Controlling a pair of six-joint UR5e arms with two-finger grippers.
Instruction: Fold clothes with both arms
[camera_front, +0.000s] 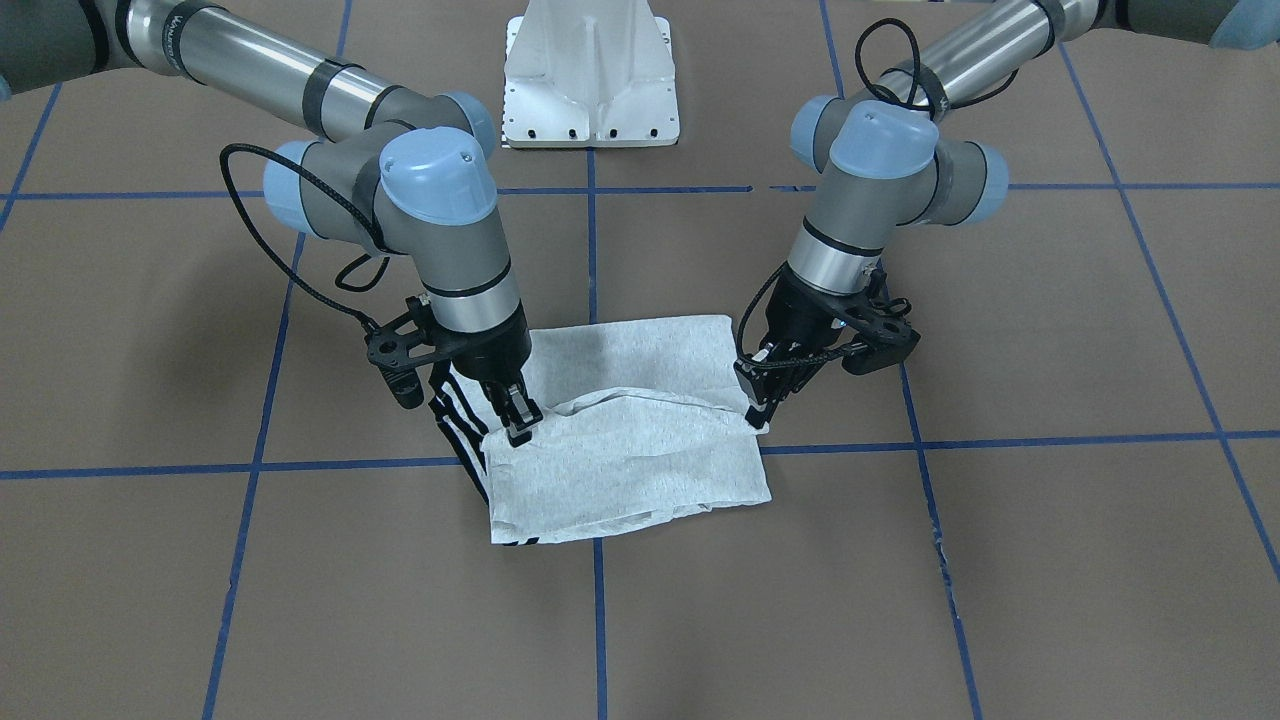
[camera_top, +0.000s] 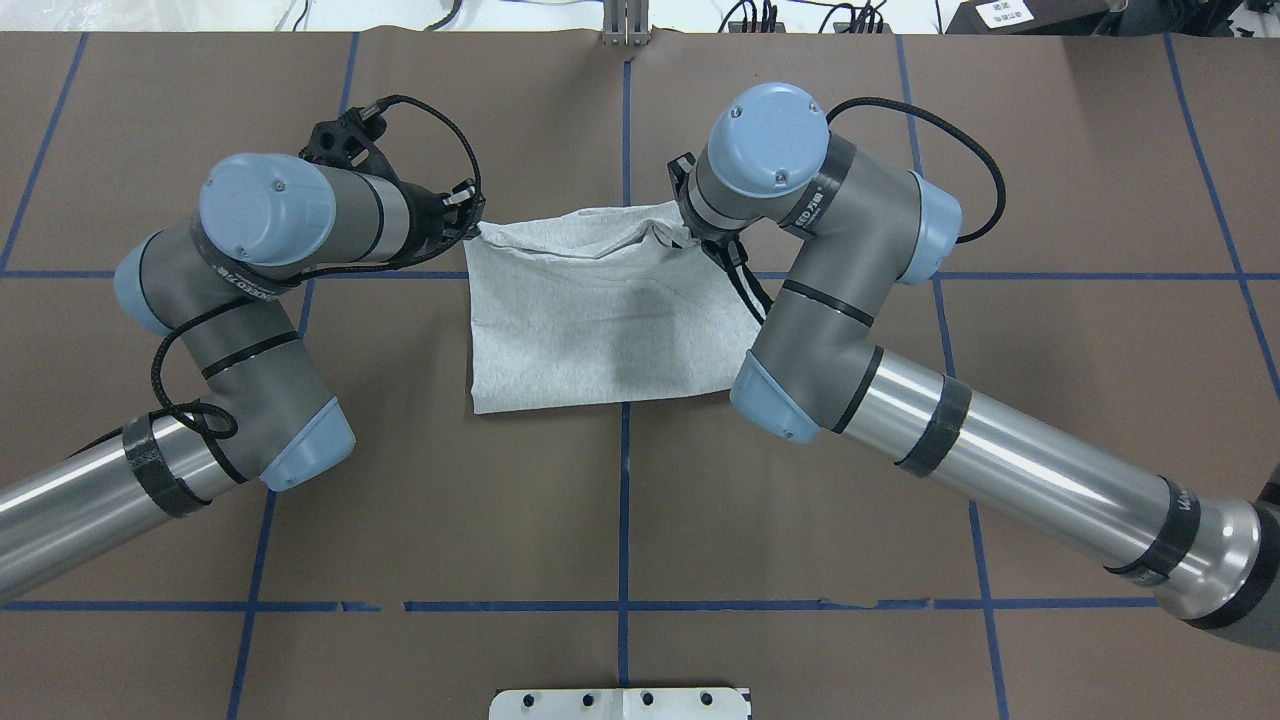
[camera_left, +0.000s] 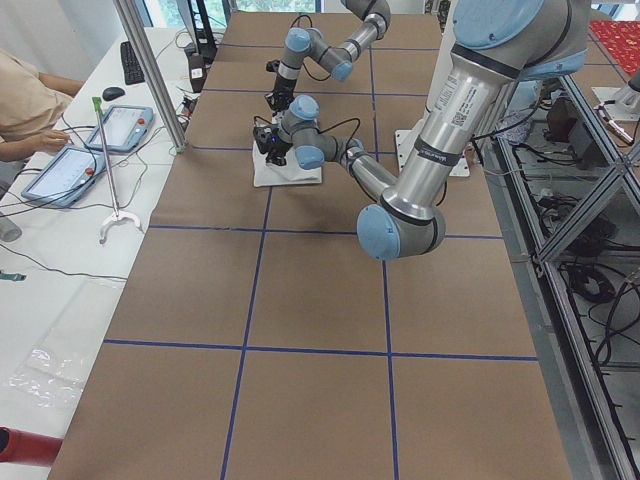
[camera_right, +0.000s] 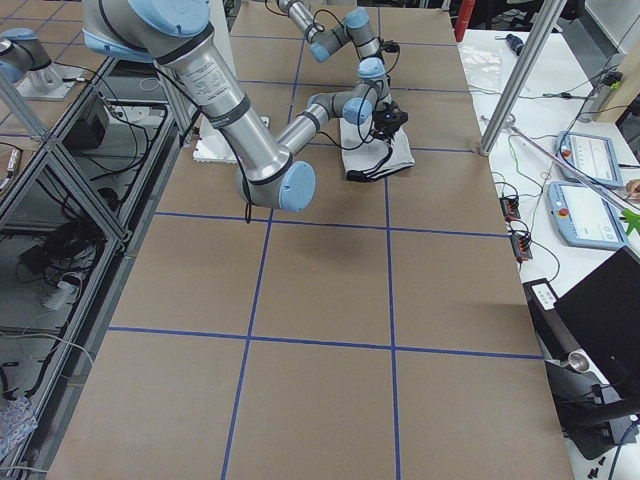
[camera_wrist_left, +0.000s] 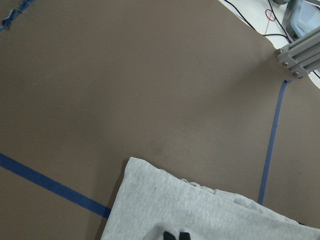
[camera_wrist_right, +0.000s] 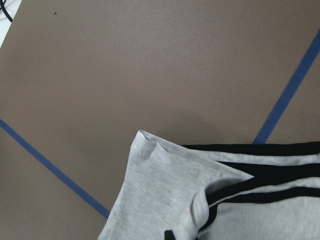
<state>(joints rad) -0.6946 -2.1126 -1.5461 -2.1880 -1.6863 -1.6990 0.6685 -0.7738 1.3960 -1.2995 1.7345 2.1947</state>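
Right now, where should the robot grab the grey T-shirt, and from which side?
Probably its two outer ends along the raised fold, one gripper each, coming down from above at either side. The T-shirt lies mostly flat and floppy, so only edges give something to pinch; the left gripper and right gripper pinch there now.

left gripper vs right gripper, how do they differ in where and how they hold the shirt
The left gripper pinches a plain grey corner of the T-shirt; the right gripper pinches the end with the black stripes. The left gripper leans inward, while the right gripper points nearly straight down. Both appear closed on the same raised fold edge.
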